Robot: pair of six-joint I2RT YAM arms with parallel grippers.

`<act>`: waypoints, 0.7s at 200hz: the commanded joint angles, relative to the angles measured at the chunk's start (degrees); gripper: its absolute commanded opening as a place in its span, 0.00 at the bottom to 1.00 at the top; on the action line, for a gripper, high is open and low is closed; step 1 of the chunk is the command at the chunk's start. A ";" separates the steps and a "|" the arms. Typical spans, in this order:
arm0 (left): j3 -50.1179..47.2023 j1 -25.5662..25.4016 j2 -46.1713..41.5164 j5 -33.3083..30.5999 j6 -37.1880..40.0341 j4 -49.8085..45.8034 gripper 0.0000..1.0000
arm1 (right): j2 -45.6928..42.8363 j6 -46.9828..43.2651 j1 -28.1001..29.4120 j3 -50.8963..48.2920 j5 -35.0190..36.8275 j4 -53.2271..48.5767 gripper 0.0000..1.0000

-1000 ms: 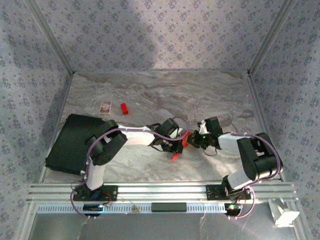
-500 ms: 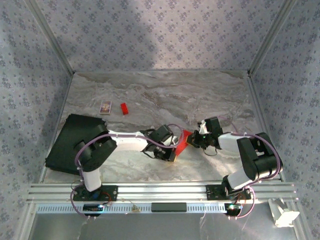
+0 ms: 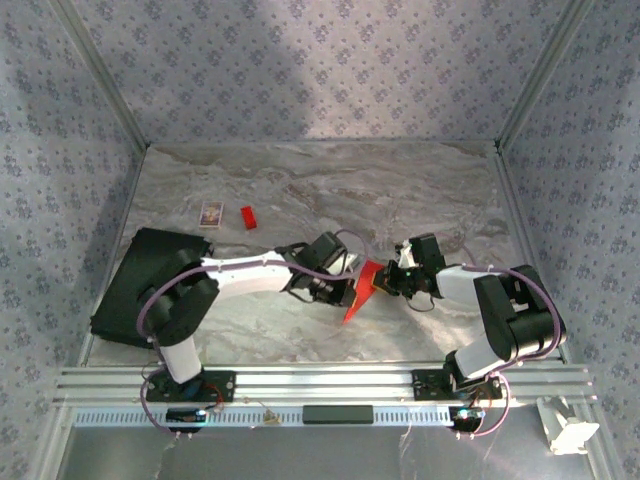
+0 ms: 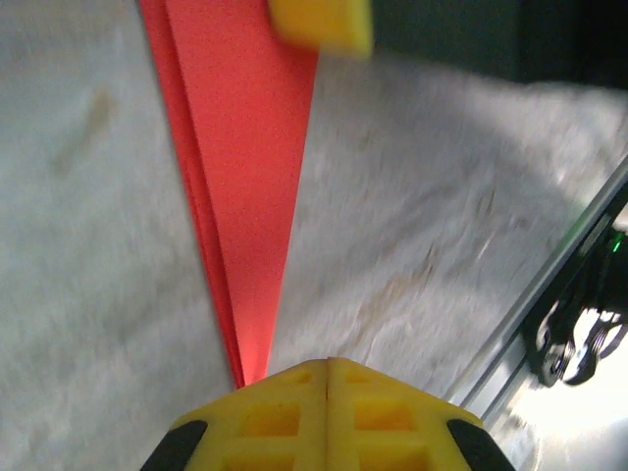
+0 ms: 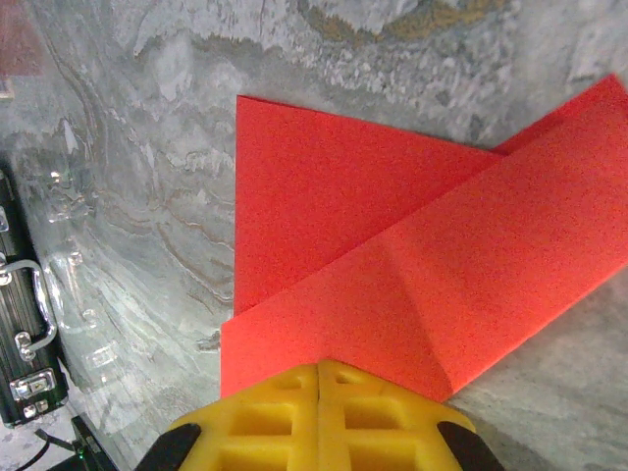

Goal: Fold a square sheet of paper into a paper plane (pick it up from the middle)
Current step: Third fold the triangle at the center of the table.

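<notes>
The square sheet of paper (image 3: 359,296), bright red, lies on the marble table folded into a narrow pointed dart, the paper plane shape. Its point aims at the near edge. My left gripper (image 3: 346,290) is shut at the paper's left side. In the left wrist view the shut jaws (image 4: 329,363) sit at the tip of the long red wedge (image 4: 245,147). My right gripper (image 3: 388,283) is shut too, its yellow tips (image 5: 319,365) resting on the folded top layer (image 5: 392,226). Nothing is clamped between either pair of jaws. One fingertip (image 4: 319,22) of the right gripper shows at the paper's far end.
A black case (image 3: 140,285) lies at the left. A small patterned card (image 3: 210,213) and a tiny red block (image 3: 248,217) sit behind it. The aluminium rail (image 3: 320,380) runs along the near edge, and patterned walls close in the table.
My left gripper slid toward the near edge and came back up beside the paper. More of the red point now shows below it. The right arm has stayed put.
</notes>
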 commanded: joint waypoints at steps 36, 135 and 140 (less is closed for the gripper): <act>7.90 0.69 9.19 1.17 2.68 -2.67 0.03 | 1.79 -0.01 -0.38 -0.64 5.93 -5.36 0.06; -3.22 0.60 10.75 0.13 -2.72 4.89 0.01 | -4.39 -1.16 1.36 2.08 0.80 -3.04 0.08; -3.54 0.60 10.63 0.12 -3.23 5.15 0.00 | -4.11 -1.83 2.24 2.70 0.17 -3.16 0.07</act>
